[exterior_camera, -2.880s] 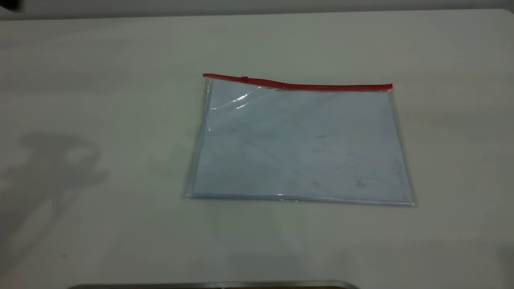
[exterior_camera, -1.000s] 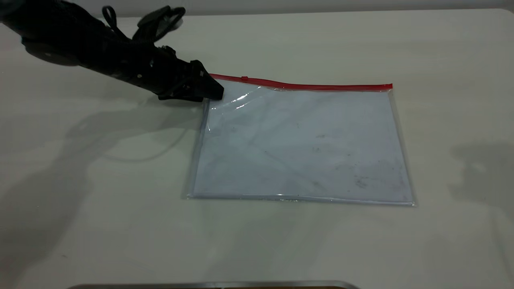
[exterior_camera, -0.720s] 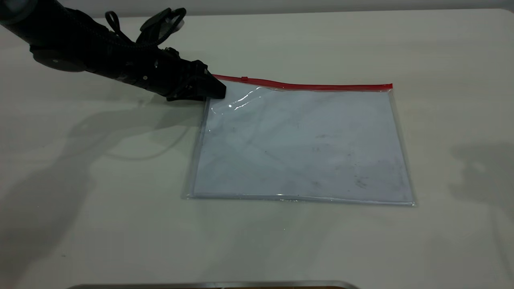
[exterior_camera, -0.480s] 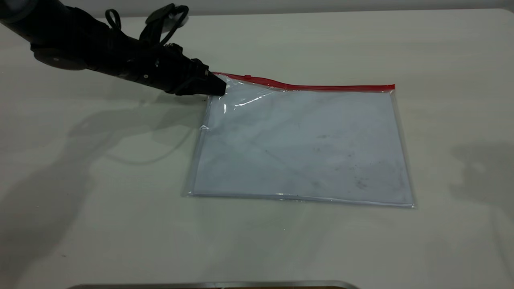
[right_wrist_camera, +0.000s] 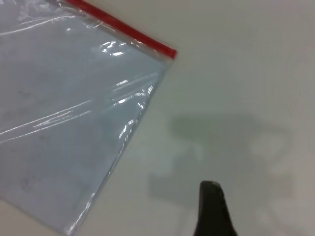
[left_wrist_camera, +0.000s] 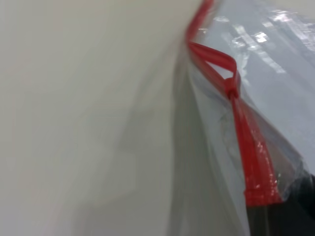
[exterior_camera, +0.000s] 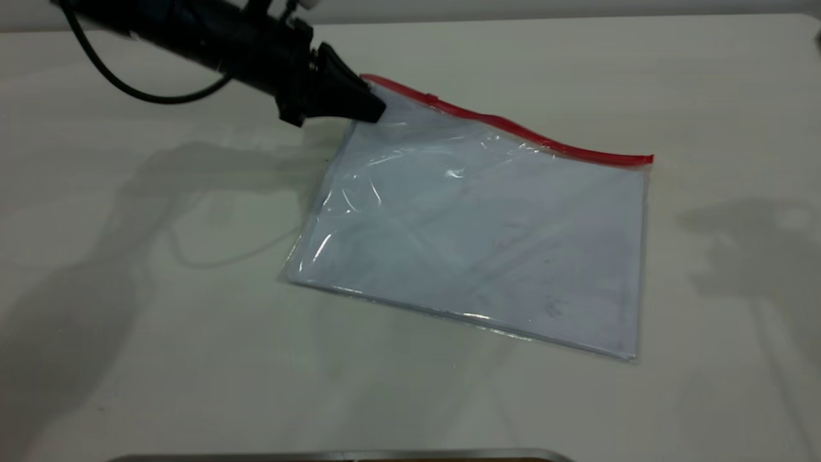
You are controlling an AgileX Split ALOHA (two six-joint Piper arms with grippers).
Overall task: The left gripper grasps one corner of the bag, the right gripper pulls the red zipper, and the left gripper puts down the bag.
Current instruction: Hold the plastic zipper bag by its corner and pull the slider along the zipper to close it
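Apparently unlabelled bag [exterior_camera: 487, 231] in left tool [exterior_camera: 378, 112]

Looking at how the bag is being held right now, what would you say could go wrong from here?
1. The left gripper pinches only the very corner of the bag, by the red zipper; the slick plastic may slip out once the slider is pulled.
2. Only that corner is raised, the rest lies on the table, so a pull could drag the whole bag.
3. The slider tab sits near the held corner, leaving the right gripper little room.
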